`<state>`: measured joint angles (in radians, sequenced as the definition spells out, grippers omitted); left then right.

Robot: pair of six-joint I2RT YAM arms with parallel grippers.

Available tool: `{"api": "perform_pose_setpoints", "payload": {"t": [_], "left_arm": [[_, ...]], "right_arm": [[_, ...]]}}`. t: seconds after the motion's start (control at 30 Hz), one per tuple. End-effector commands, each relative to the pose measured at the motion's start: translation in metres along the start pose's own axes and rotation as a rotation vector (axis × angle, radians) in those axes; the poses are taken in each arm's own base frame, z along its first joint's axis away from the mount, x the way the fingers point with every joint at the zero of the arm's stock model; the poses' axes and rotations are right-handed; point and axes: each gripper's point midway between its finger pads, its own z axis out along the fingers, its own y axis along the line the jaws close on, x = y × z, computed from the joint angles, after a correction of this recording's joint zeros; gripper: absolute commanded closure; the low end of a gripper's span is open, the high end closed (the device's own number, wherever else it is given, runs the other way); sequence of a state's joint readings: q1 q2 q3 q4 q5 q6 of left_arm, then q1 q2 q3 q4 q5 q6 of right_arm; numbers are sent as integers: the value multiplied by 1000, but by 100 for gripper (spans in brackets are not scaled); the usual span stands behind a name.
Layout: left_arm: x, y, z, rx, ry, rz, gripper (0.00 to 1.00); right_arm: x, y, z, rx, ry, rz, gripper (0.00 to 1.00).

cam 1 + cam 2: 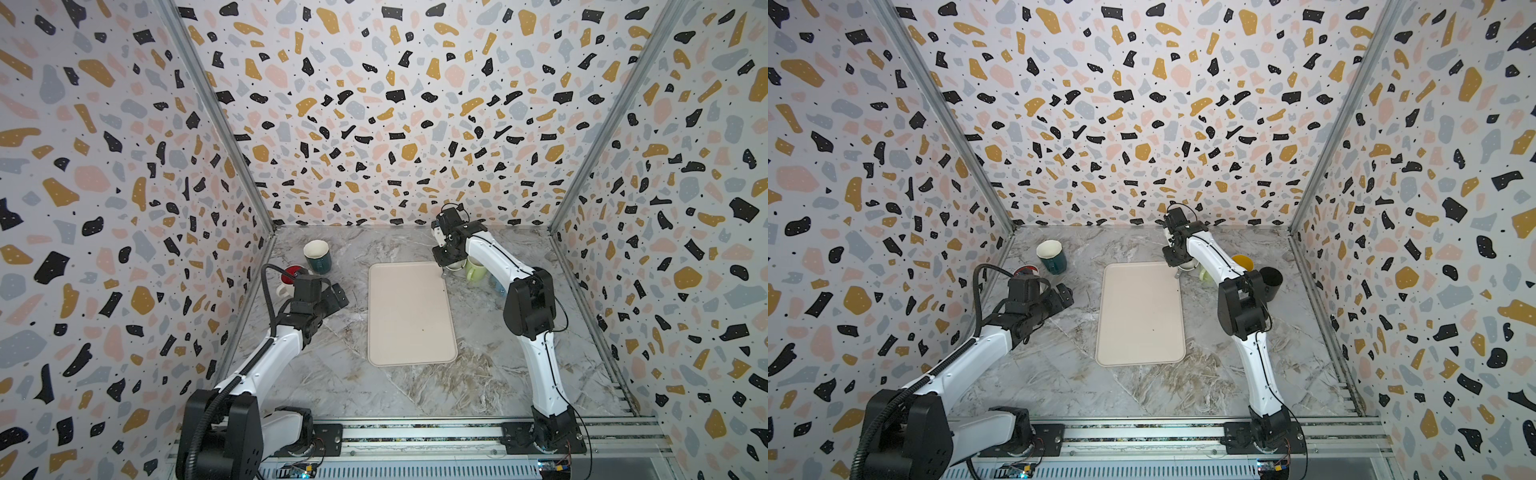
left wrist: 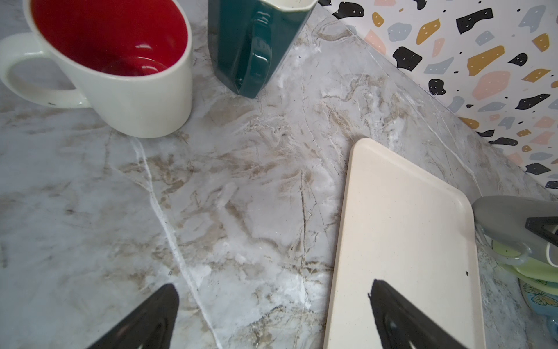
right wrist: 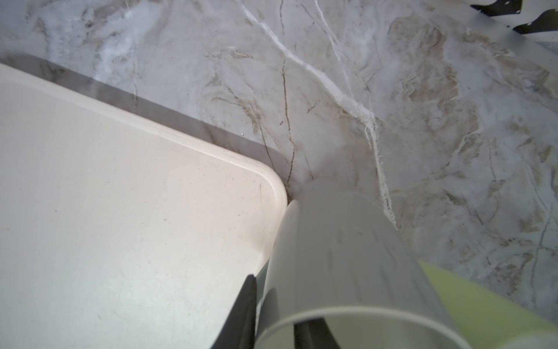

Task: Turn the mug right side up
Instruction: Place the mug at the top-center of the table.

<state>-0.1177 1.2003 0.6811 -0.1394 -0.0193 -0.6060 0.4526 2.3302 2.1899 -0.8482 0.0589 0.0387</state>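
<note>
The grey mug (image 3: pixel 347 256) stands with its mouth upward and its base on the marble beside the far right corner of the cream tray (image 3: pixel 120 211). In both top views it is mostly hidden under my right gripper (image 1: pixel 451 261) (image 1: pixel 1180 266). The right gripper (image 3: pixel 279 302) straddles the mug's wall, one finger inside and one outside. A thin gap shows between the outer finger (image 3: pixel 249 302) and the wall. The left wrist view shows the mug (image 2: pixel 507 223) at its edge. My left gripper (image 2: pixel 273 284) (image 1: pixel 334 296) hangs open and empty over the marble by the tray's left edge.
A white mug with a red inside (image 1: pixel 291 276) (image 2: pixel 120 75) and a teal mug (image 1: pixel 318 255) (image 2: pixel 250 45) stand upright at the back left. A light green mug (image 1: pixel 476 268), a yellow mug (image 1: pixel 1244 262) and a black mug (image 1: pixel 1271 282) crowd behind the right arm. The tray (image 1: pixel 409 316) lies in the middle.
</note>
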Motion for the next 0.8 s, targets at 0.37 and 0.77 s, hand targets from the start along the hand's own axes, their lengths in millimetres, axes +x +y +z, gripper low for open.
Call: {"api": "perform_pose_setpoints", "payload": {"t": [0.37,0.77], "left_arm": [[-9,-7,-2,35,-33,2,0],[-23,-14,-1,54,-81,19,0]], "right_arm": [[-15,-12,-1,50,-12,-8,56],[-46,-8,-37,17,-179,6,32]]}}
